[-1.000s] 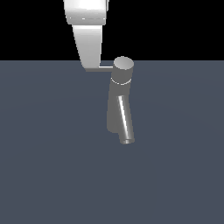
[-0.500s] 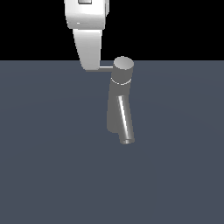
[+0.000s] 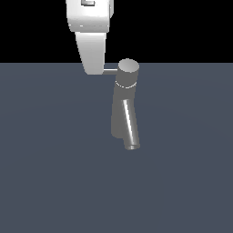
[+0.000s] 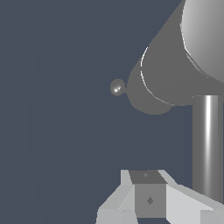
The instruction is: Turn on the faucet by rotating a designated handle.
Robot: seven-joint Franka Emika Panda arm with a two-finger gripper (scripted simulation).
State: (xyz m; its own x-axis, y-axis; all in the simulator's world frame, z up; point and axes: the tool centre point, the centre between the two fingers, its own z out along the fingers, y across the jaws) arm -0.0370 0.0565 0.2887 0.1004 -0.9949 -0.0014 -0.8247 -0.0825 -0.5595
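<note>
The grey metal faucet [image 3: 123,111] stands upright with a round cap and a slanted spout [image 3: 130,127]. Its thin handle [image 3: 110,70] sticks out of the cap toward the exterior view's left. My white gripper [image 3: 94,68] hangs from above, and its tip rests against the outer end of the handle. In the wrist view the handle [image 4: 207,144] runs from the faucet cap [image 4: 205,35] down alongside my gripper [image 4: 148,176]. The fingers [image 4: 183,203] look pressed together, with the rod beside them, not between them.
The faucet stands on a flat dark blue-grey floor [image 3: 54,173] that fills the lower part of the view. Nothing else shows.
The gripper has shifted very slightly by the handle's end. The faucet and handle look the same as before.
</note>
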